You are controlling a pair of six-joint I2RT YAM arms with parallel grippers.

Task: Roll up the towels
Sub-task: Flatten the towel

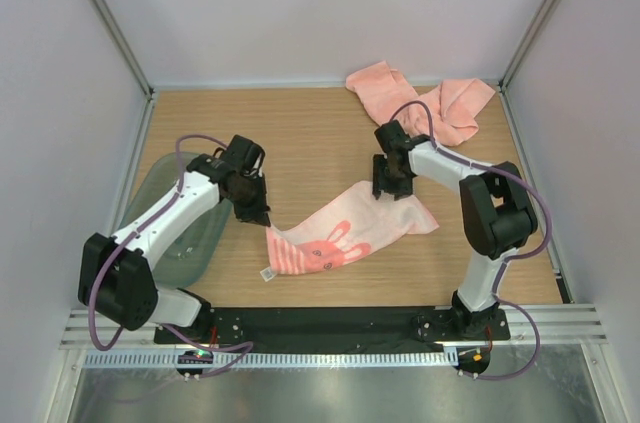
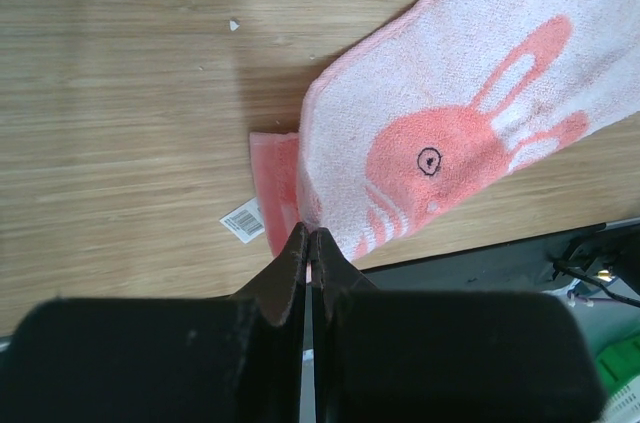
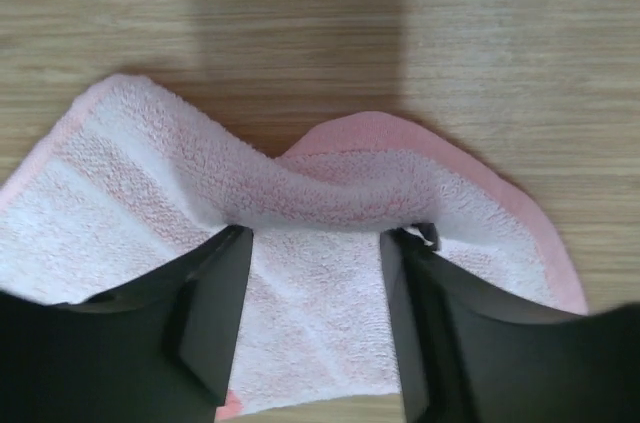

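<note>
left gripper (image 2: 310,236) pressed shut, pinching a corner of the towel (image 2: 450,133) – right gripper (image 3: 315,248) half spread, tips on its far end (fold bunched between).

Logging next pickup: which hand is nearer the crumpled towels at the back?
Right. Right hand sits just in front of the crumpled towels; left hand is far across, beside the tray.

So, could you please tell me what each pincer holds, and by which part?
Left pincer pinches the towel at its striped end; right pincer straddles the other end, jaws apart, grip unclear.
</note>
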